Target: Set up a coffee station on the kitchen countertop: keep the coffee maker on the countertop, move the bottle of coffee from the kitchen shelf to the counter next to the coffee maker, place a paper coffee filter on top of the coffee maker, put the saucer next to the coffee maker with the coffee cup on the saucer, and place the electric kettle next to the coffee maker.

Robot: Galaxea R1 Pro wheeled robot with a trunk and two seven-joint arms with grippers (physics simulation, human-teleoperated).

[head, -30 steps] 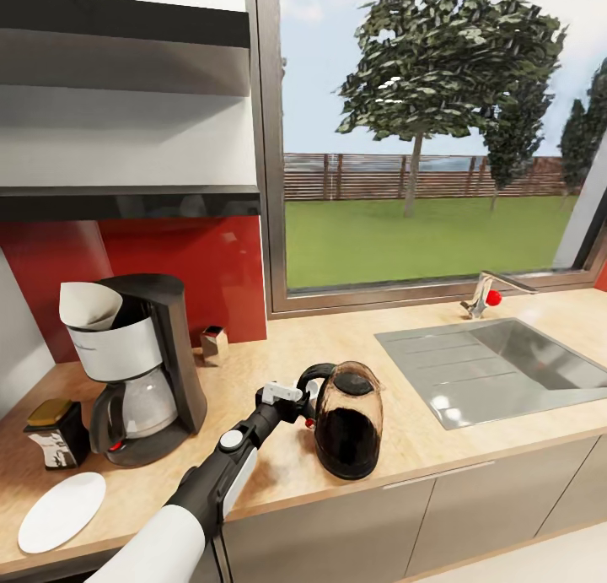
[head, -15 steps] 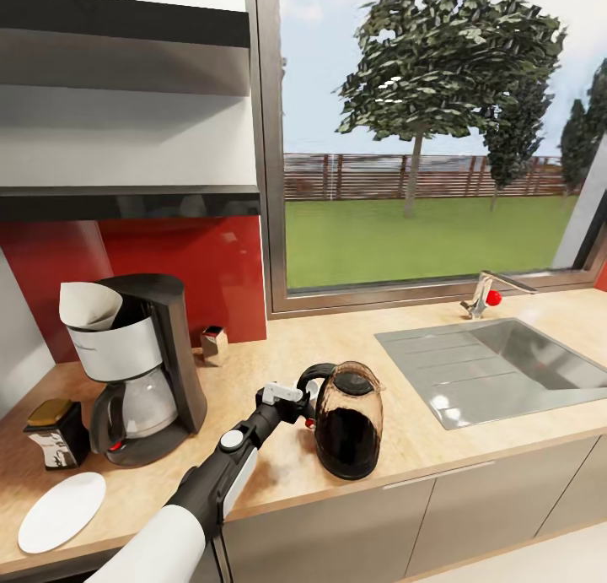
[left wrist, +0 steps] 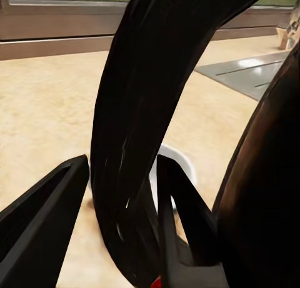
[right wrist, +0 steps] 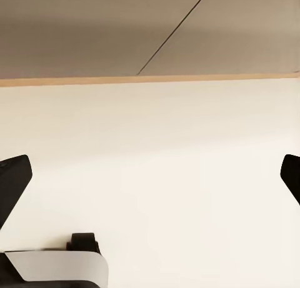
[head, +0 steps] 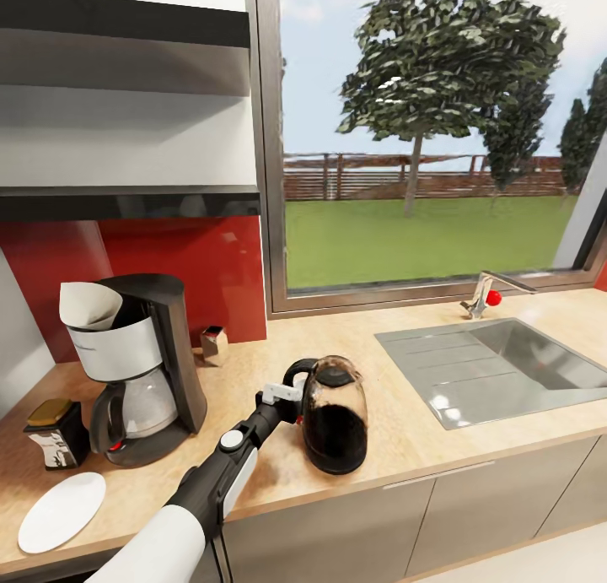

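Sliding left since earlier: electric kettle [head: 335, 415], left gripper [head: 289, 395] jaws clamped on handle.

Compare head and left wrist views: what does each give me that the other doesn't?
Head view: the coffee maker with the paper coffee filter on top, the bottle of coffee, the saucer, and the kettle's full body.

Left wrist view: both fingers flanking the kettle's loop handle.

Shared: electric kettle, kitchen countertop, sink.
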